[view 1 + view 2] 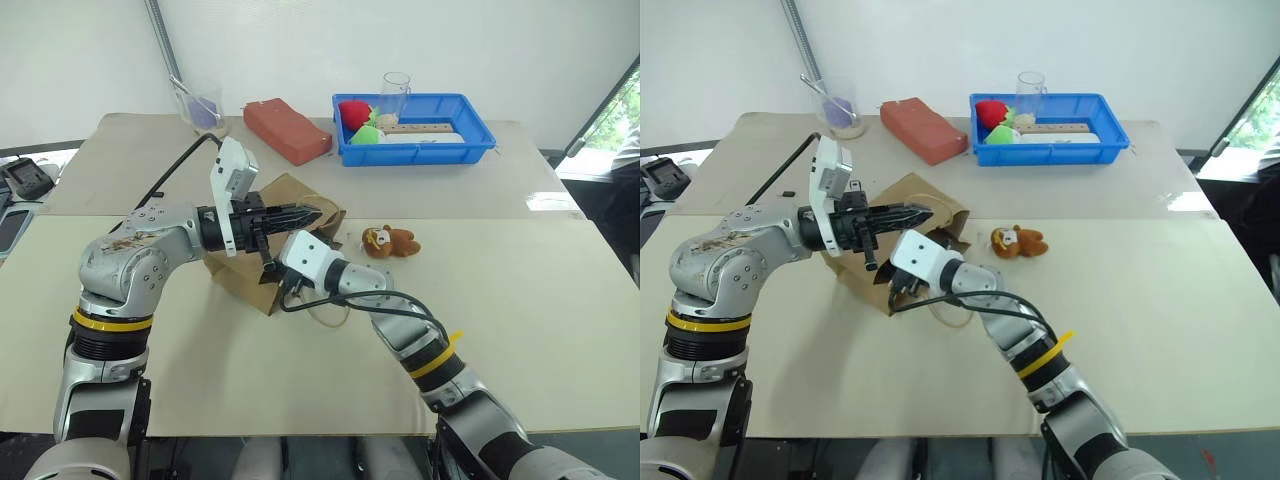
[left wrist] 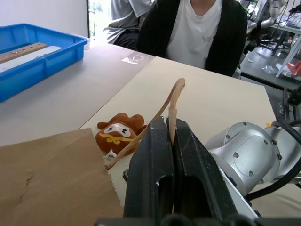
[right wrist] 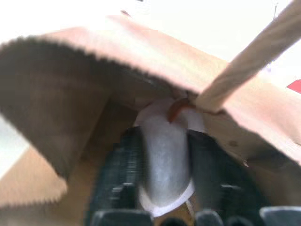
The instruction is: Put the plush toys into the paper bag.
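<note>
I have the left gripper (image 1: 300, 213) clamped shut on one tan cord loop handle (image 2: 173, 101) of the plain brown kraft paper bag (image 1: 250, 278), holding its mouth up off the bench (image 1: 520, 330). My right gripper (image 3: 165, 155) points straight into that mouth, and between its two black fingers sits the white roundish plush toy (image 3: 162, 160), already under the serrated paper rim. Whether those jaws pinch the toy or have begun to part, I cannot tell: the wrist picture is blurred and the toy bridges the gap.

What the next move turns on, as I judge it: the toy lies dead ahead along the right jaws' line, bag bottom beyond, so it only needs letting go.

The brown plush animal with the pale face (image 1: 389, 241) lies on the bench just beside the bag's far corner, nearer my right arm, long axis roughly across the bench.

The bag's inside is hidden from the head camera by both wrists, and a person sits at the right end of the bench.
</note>
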Robot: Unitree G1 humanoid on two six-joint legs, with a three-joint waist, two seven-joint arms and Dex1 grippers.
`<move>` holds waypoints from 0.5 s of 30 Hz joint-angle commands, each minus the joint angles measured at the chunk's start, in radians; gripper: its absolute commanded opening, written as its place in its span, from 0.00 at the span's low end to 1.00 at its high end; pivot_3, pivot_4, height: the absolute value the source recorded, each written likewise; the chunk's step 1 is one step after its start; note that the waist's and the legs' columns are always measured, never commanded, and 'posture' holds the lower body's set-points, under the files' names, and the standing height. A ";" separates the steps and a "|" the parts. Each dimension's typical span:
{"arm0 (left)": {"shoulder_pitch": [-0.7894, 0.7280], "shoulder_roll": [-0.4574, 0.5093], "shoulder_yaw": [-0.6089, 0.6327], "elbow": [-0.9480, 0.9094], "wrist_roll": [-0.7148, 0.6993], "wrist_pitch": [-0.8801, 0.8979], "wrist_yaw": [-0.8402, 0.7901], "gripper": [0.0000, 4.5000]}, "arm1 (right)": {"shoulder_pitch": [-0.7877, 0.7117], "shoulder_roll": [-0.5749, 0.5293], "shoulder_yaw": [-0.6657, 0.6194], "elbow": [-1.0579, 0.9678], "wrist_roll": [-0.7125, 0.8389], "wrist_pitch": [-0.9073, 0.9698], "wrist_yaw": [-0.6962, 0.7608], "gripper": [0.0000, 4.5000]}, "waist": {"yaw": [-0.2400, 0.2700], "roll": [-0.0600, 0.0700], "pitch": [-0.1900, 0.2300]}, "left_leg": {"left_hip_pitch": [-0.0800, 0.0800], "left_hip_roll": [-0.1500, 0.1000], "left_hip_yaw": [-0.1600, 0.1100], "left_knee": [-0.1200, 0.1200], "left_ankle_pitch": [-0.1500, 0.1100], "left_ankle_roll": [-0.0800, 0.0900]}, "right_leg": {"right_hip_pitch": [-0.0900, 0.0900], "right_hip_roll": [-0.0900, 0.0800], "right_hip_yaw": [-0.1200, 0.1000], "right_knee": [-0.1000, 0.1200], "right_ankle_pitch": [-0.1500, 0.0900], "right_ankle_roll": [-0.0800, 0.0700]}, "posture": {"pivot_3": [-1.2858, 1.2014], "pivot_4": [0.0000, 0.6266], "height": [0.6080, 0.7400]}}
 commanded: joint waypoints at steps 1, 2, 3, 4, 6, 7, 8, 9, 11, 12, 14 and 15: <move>-0.011 -0.002 0.016 -0.021 -0.002 -0.016 0.012 0.00 | 0.029 -0.003 -0.033 -0.043 0.020 -0.003 -0.006 0.72 | 0.000 0.000 0.000 | 0.000 0.000 0.000 0.000 0.000 0.000 | 0.000 0.000 0.000 0.000 0.000 0.000 | 0.52 0.24 1.00; -0.010 -0.002 0.016 -0.021 -0.001 -0.017 0.013 0.00 | 0.042 -0.016 -0.035 -0.069 0.026 0.008 0.009 0.80 | 0.000 0.000 0.000 | 0.000 0.000 0.000 0.000 0.000 0.000 | 0.000 0.000 0.000 0.000 0.000 0.000 | 0.52 0.24 1.00; -0.008 -0.002 0.016 -0.022 -0.001 -0.018 0.014 0.00 | 0.056 -0.029 -0.039 -0.096 0.033 0.023 0.024 0.86 | 0.000 0.000 0.000 | 0.000 0.000 0.000 0.000 0.000 0.000 | 0.000 0.000 -0.001 0.000 0.000 0.000 | 0.52 0.24 1.00; -0.007 -0.002 0.016 -0.022 -0.001 -0.019 0.016 0.00 | 0.076 -0.047 -0.049 -0.133 0.048 0.050 0.045 0.86 | 0.000 0.000 0.000 | 0.000 0.000 0.000 0.000 0.000 0.000 | 0.000 0.000 -0.001 0.000 0.000 0.000 | 0.52 0.24 1.00; -0.005 -0.003 0.016 -0.020 0.000 -0.022 0.017 0.00 | 0.111 -0.085 -0.073 -0.203 0.074 0.097 0.078 0.86 | 0.000 0.000 0.000 | 0.000 0.000 0.000 0.000 0.000 0.000 | 0.000 0.000 -0.001 0.000 0.000 0.000 | 0.52 0.24 1.00; -0.004 -0.003 0.016 -0.019 0.001 -0.024 0.018 0.00 | 0.129 -0.109 -0.089 -0.244 0.094 0.125 0.098 0.86 | 0.000 0.000 0.000 | 0.000 0.000 0.000 0.000 0.000 0.000 | 0.000 0.000 -0.001 0.000 0.000 0.000 | 0.52 0.24 1.00; -0.002 -0.003 0.016 -0.018 0.003 -0.026 0.019 0.00 | 0.149 -0.145 -0.107 -0.298 0.121 0.157 0.131 0.86 | 0.000 0.000 0.000 | 0.000 0.000 0.000 0.000 0.000 0.000 | 0.000 0.000 -0.001 0.000 0.000 0.000 | 0.52 0.24 1.00; -0.001 -0.003 0.015 -0.018 0.004 -0.028 0.019 0.00 | 0.168 -0.179 -0.123 -0.347 0.145 0.186 0.162 0.86 | 0.001 0.000 0.000 | 0.000 0.000 0.000 0.000 0.000 0.000 | 0.001 0.000 -0.002 0.000 0.000 0.000 | 0.52 0.24 1.00; 0.001 -0.003 0.015 -0.020 0.005 -0.030 0.021 0.00 | 0.203 -0.262 -0.163 -0.440 0.200 0.238 0.226 0.86 | 0.002 0.000 0.000 | 0.000 0.000 0.000 0.000 0.000 0.000 | 0.001 0.000 -0.003 -0.001 0.000 0.000 | 0.52 0.24 1.00; 0.003 -0.003 0.014 -0.021 0.005 -0.030 0.021 0.00 | 0.218 -0.301 -0.186 -0.473 0.224 0.255 0.249 0.86 | 0.002 0.000 0.000 | 0.000 0.000 0.000 0.000 0.000 0.000 | 0.002 0.000 -0.003 -0.001 0.000 0.000 | 0.52 0.24 1.00; 0.007 -0.003 0.014 -0.021 0.007 -0.034 0.021 0.00 | 0.233 -0.369 -0.227 -0.507 0.243 0.264 0.270 0.86 | 0.002 0.000 0.000 | 0.000 0.000 0.000 0.000 0.000 0.000 | 0.002 0.000 -0.004 -0.001 0.000 0.000 | 0.52 0.24 1.00; 0.008 -0.003 0.014 -0.022 0.007 -0.034 0.022 0.00 | 0.232 -0.403 -0.247 -0.501 0.221 0.249 0.258 0.86 | 0.000 0.000 0.000 | 0.000 0.000 0.000 0.001 0.000 0.000 | 0.002 0.000 -0.004 -0.001 0.000 0.000 | 0.52 0.24 1.00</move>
